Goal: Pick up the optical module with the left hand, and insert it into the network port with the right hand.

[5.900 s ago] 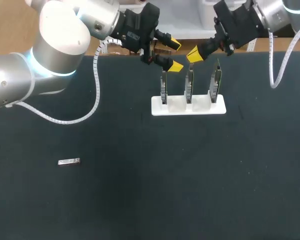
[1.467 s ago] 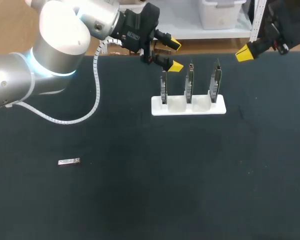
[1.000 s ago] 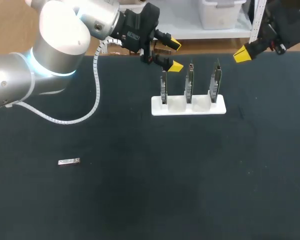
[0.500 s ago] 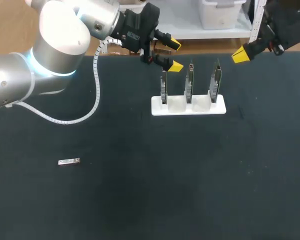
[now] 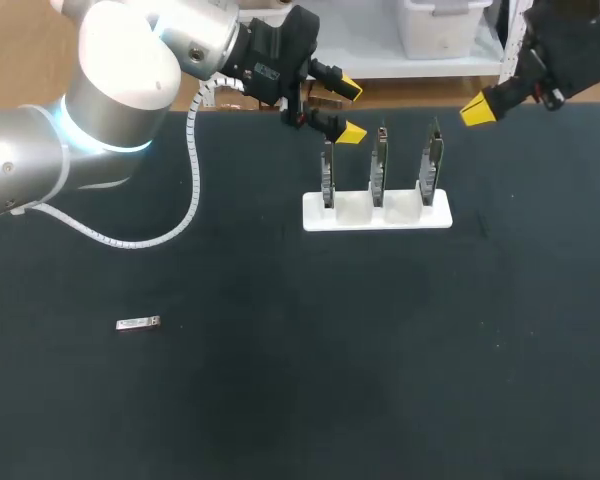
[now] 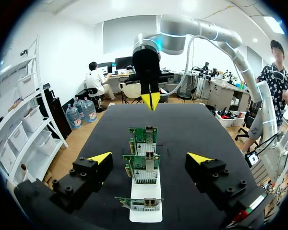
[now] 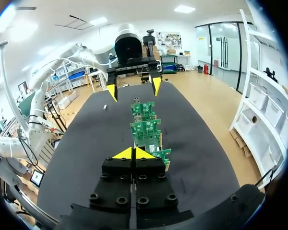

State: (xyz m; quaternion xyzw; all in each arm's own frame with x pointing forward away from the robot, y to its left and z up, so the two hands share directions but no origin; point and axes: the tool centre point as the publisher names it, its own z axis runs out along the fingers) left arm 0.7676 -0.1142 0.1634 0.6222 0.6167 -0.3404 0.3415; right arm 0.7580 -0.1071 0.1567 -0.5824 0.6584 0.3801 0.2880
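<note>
Since the earliest frame, the right gripper [image 5: 477, 108] has withdrawn from the three upright green circuit boards [image 5: 379, 165] toward the black table's [image 5: 280, 400] far right edge. Its yellow tips meet, holding nothing. The left gripper [image 5: 346, 110] stays above the leftmost board, jaws wide and empty. The small silver rectangular optical module [image 5: 138, 323] lies flat, well apart from the white plastic stand [image 5: 377, 215].

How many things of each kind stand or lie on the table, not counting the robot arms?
Green network cards: 3
White holder that carries the cards: 1
Optical module: 1
Total: 5
</note>
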